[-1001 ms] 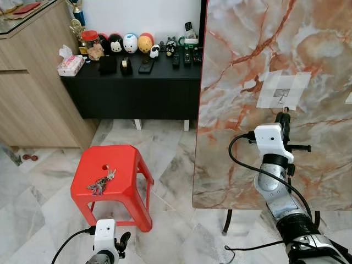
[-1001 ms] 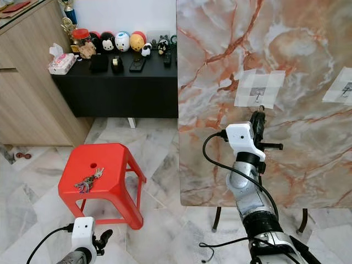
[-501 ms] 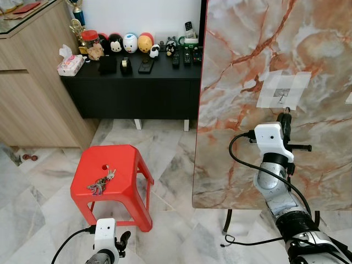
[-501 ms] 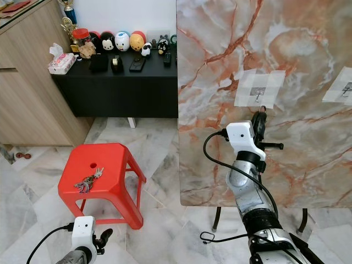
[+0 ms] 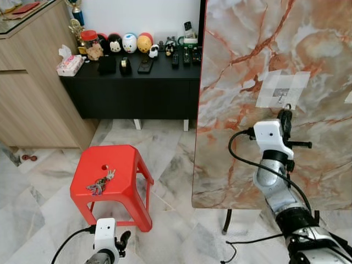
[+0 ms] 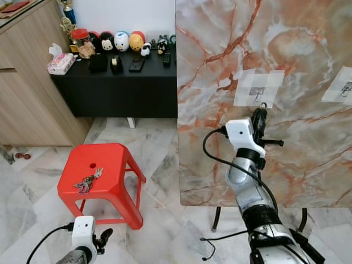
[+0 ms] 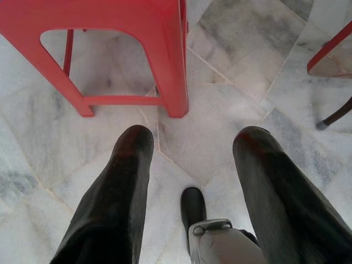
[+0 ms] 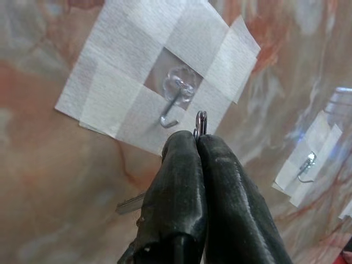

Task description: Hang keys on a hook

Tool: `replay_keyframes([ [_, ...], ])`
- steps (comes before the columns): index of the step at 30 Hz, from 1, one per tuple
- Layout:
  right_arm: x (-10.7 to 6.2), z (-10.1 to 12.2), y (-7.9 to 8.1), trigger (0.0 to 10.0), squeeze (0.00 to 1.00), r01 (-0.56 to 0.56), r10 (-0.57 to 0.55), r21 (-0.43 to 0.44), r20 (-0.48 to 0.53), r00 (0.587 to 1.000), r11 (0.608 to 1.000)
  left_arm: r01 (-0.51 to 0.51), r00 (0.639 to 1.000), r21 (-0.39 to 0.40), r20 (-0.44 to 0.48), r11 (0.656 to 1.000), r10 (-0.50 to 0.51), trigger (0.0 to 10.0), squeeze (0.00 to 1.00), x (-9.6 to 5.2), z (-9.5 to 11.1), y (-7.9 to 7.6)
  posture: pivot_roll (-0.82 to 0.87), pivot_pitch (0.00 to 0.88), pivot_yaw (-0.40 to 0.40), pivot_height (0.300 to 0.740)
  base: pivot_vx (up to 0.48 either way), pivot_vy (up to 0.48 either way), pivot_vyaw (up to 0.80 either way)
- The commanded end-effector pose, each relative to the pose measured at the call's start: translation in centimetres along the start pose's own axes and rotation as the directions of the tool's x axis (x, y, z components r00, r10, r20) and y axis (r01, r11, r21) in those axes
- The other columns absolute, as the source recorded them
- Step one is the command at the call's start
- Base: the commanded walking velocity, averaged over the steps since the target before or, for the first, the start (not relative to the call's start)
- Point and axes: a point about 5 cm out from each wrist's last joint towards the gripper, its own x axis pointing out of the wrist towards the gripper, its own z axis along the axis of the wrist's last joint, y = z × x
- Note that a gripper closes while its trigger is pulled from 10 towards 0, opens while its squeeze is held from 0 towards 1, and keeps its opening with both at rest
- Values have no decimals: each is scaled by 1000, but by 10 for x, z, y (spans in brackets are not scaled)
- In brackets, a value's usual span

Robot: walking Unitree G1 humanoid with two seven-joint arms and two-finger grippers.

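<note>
A clear hook (image 8: 173, 102) sits under crossed white tape (image 5: 282, 91) on the upright marble board (image 5: 247, 66). My right gripper (image 5: 286, 114) is raised to the board just below that hook. It is shut on a metal key ring (image 8: 200, 120), whose loop pokes out beside the hook's tip, and a key (image 8: 129, 204) hangs behind the fingers. A second bunch of keys (image 5: 100, 184) lies on the red stool (image 5: 129, 159). My left gripper (image 7: 192, 143) hangs open low over the floor in front of the stool.
A second taped hook (image 6: 346, 88) is further right on the board. The board stands on thin dark legs (image 5: 227, 221), with a black cable (image 5: 234, 256) on the floor. A black sideboard (image 5: 132, 82) with toys and a wooden cabinet (image 5: 33, 82) stand behind and left.
My right gripper has edged up a little closer to the hook, still shut on the key ring. The left arm and the keys on the stool have not moved.
</note>
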Motion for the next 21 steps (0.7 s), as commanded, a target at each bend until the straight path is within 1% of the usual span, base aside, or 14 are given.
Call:
replay_keyframes([
  [1, 5, 4, -1, 10000, 0, 2, -2, 7, 9, 1000, 1000, -2, 1000, 10, -29, 1000, 3, 10000, 0, -1, -5, 1, 114, 78, 23, 740, 0, 0, 0],
  [6, 8, 7, -1, 10000, 0, 8, -9, 8, 13, 1000, 1000, -4, 1000, 8, -28, 1000, 4, 10000, 0, -1, -5, 1, 114, 80, 22, 740, 0, 0, 0],
  [21, 8, 5, 1, 10000, 0, -11, 11, 18, -8, 1000, 1000, -4, 1000, 8, -23, 1000, 4, 10000, 0, -1, -5, 1, 115, 84, 23, 740, 0, 0, 0],
])
